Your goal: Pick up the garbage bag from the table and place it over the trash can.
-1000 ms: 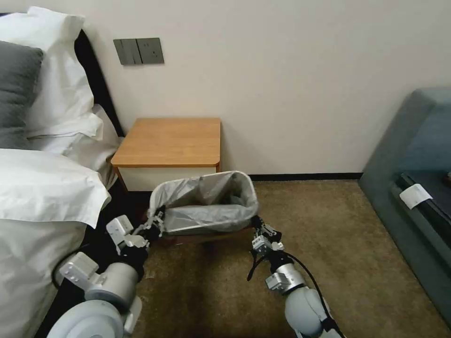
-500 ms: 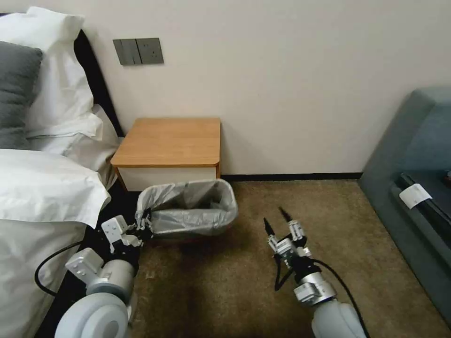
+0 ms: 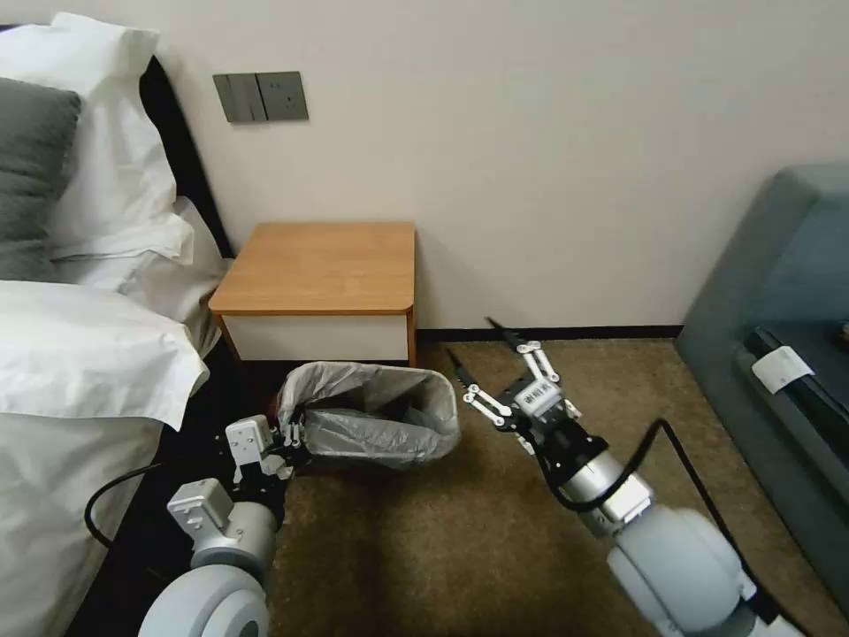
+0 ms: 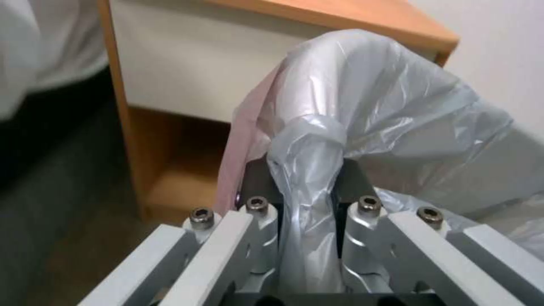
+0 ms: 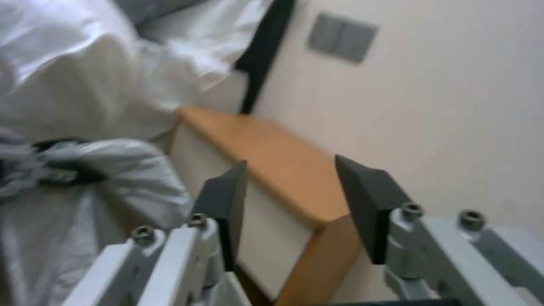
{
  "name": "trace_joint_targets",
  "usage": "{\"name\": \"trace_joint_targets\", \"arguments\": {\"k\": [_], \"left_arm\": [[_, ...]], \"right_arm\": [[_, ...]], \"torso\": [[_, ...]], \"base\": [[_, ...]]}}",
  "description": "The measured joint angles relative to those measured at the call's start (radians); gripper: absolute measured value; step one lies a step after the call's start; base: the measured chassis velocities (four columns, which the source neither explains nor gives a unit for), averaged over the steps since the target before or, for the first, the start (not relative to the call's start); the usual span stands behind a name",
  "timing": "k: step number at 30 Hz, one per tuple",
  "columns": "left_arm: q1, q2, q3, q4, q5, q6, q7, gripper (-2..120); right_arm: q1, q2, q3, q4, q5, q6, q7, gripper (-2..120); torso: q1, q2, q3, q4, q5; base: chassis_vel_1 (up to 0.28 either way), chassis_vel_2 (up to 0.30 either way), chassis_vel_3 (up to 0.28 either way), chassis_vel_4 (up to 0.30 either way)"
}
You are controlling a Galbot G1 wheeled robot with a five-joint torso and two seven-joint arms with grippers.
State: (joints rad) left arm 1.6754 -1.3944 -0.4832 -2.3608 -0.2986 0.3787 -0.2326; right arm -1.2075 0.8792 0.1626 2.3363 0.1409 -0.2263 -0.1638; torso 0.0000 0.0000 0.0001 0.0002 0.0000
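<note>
Garbage bag [image 3: 376, 425] crinkled grey, pinched by left gripper [image 3: 294, 440], right gripper [image 3: 488, 370] spread wide.

A bedroom corner with a plain cream wall [image 3: 548, 150]. A grey switch panel [image 3: 261, 95] is mounted on the wall, high up and near the bed. On the left, a bed with a white duvet [image 3: 80, 354], white pillows [image 3: 115, 150] stacked against a black headboard [image 3: 181, 150], and a dark grey pillow [image 3: 31, 177] at the edge. Brown carpet [image 3: 442, 548] covers the floor, and a dark skirting board [image 3: 566, 333] runs along the wall's base. On the right stands a teal upholstered sofa [image 3: 778, 292], with a small white tag [image 3: 782, 368] lying on it
</note>
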Motion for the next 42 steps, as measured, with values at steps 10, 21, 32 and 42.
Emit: {"name": "trace_joint_targets", "arguments": {"k": [10,21,32,42], "left_arm": [[0.013,-0.003,0.058,0.025,0.241,-0.068,0.100,11],[0.021,-0.016,0.090,0.029,0.272,-0.083,0.108,11],[0.006,-0.018,0.080,0.021,0.250,-0.088,0.123,11],[0.025,-0.030,0.121,0.009,0.270,-0.093,0.125,11]], "right_arm": [[0.214,-0.219,-0.207,-0.082,0.204,-0.139,-0.023,4],[0.409,-0.143,-0.440,-0.228,0.201,-0.185,-0.039,0],[0.655,0.027,-0.708,-0.423,0.222,-0.231,-0.007,0],[0.804,0.155,-0.870,-0.620,0.221,-0.238,-0.003,0]], "torso": [[0.000,0.000,0.000,-0.0003,0.0001],[0.000,0.000,0.000,-0.0002,0.0000],[0.000,0.000,0.000,-0.0001,-0.0001],[0.000,0.000,0.000,-0.0001,0.0000]], "base": [[0.000,0.000,0.000,0.000],[0.000,0.000,0.000,0.000],[0.000,0.000,0.000,0.000],[0.000,0.000,0.000,0.000]]}}
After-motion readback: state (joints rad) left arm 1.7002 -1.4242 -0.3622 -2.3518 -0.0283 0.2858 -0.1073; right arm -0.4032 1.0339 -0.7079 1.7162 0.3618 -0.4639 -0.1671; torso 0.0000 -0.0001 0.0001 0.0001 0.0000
